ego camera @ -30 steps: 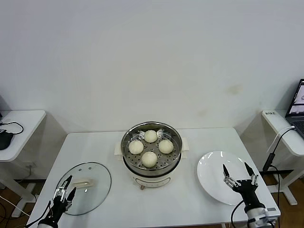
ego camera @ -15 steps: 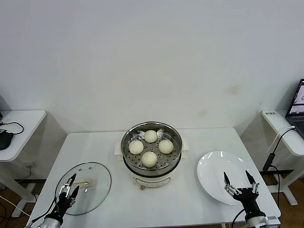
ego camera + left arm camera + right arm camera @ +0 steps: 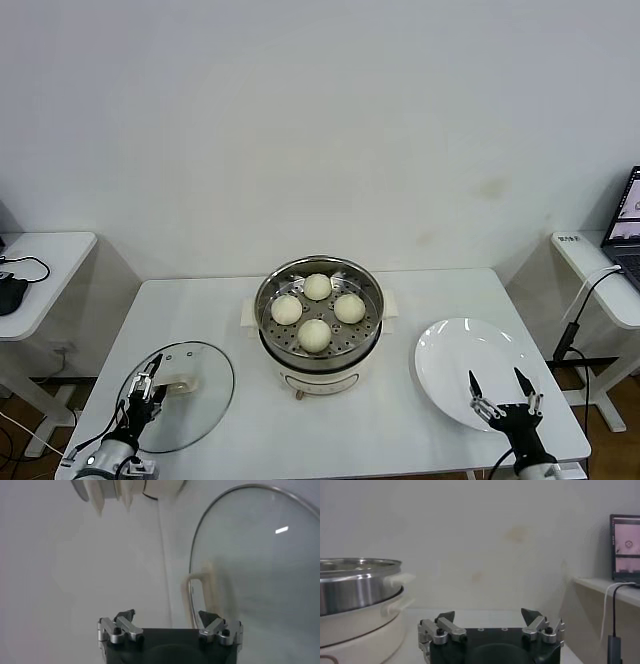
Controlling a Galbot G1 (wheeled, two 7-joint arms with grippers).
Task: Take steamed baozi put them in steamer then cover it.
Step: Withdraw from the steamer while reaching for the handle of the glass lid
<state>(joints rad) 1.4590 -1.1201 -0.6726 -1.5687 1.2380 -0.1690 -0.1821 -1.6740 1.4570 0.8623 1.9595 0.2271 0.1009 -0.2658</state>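
Standing at the middle of the white surface (image 3: 230,300), toward its far edge, the steamer (image 3: 318,345) is the largest item: a shiny steel pot with a perforated tray, seated on a white electric base. It is uncovered. All four buns (image 3: 317,310) rest inside on the tray, arranged in a diamond and spaced apart, which would let steam pass between them. They are smooth, round and cream-white, with no visible dents or tears. Loading therefore appears complete.

The lid (image 3: 195,400) lies flat near the front-left corner of the surface, well apart from the steamer. It is clear glass with a metal rim and a pale bar handle (image 3: 178,384) uppermost, so the handle is reachable from above. Covering the pot is judged to be the outstanding step.

The plate (image 3: 455,365), white and bare, sits near the front-right corner.

The left tool (image 3: 145,383) is over the lid, just beside the handle, fingers spread wide and holding nothing. The left wrist view shows the handle ahead of its fingertips, not yet between them; this placement suggests an approach to grasp the handle.

The right tool (image 3: 497,386) is at the front edge of the plate, likewise fully spread and empty, apparently idle and clear of the steamer.
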